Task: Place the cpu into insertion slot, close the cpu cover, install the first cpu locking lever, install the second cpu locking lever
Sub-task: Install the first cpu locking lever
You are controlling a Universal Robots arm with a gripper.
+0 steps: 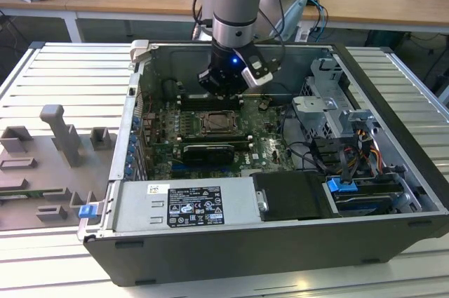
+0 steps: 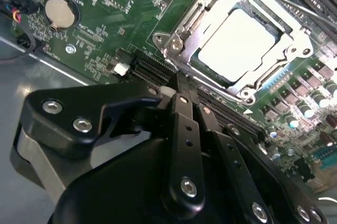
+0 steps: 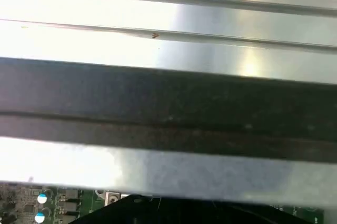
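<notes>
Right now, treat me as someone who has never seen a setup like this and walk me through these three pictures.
The exterior view looks from outside at an open computer case lying on a ribbed metal table. A grey robot arm reaches down into it, over the green motherboard.

The other two pictures come from cameras riding on the arm's wrist. In the second wrist view, the black shape in front is the pincer, its two fingers drawn together with nothing between them. Just beyond its tip sits the insertion slot, with the pale silver cpu already lying in it and the cpu cover, a shiny metal frame, down around it. The first wrist view looks at the metal case wall, with a strip of green board along one edge.

Grey plastic holders stand on the table at the exterior view's left.
</notes>
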